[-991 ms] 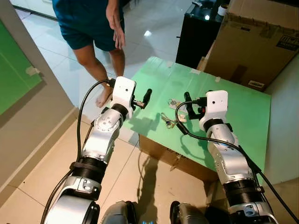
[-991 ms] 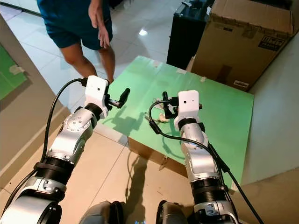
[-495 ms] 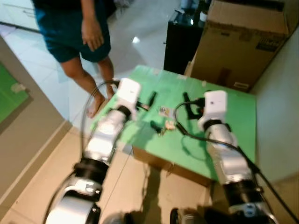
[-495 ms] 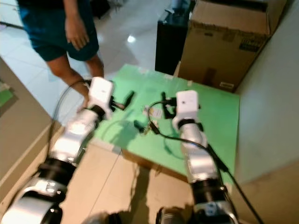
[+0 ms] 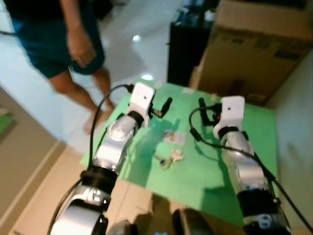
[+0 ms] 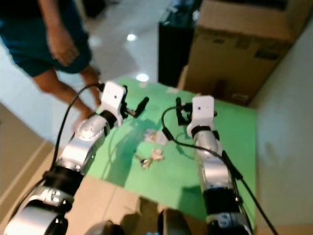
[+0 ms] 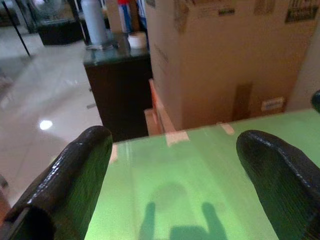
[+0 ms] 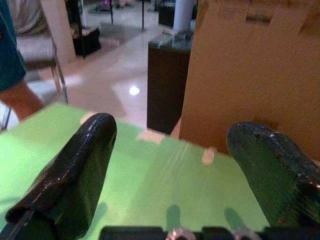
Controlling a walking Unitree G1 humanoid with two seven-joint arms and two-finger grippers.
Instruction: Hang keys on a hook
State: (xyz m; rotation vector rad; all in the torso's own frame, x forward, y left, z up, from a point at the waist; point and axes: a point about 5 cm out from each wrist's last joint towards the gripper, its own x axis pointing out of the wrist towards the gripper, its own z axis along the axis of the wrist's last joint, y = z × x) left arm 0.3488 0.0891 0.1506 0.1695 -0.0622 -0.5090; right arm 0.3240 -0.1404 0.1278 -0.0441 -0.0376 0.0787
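Keys: a small bunch of keys (image 5: 170, 156) lies flat on the green table (image 5: 195, 174), toward its near half, with a second little cluster or tag (image 5: 173, 137) just beyond. Blurry, so no telling which piece is the ring.

Step in hand: looks like the approach before the pickup, nothing grabbed yet. No hook anywhere to be seen.

Doing it well: probably best to drop one gripper straight down over the bunch, straddle the ring rather than a loose key, and pinch low so it doesn't skid across the table.

Left gripper: left gripper (image 5: 165, 105) hovers above the table, fingers spread wide, holding nothing. The keys sit nearer the robot than its tips, well apart.

Right gripper: right gripper (image 5: 205, 111) also hangs over the table, fingers released and empty, keys nearer and off to its left.

Past the table: a black cabinet (image 5: 188, 44) and a big cardboard box (image 5: 249, 49) at the far edge; a person (image 5: 58, 44) stands off the table's far left corner.
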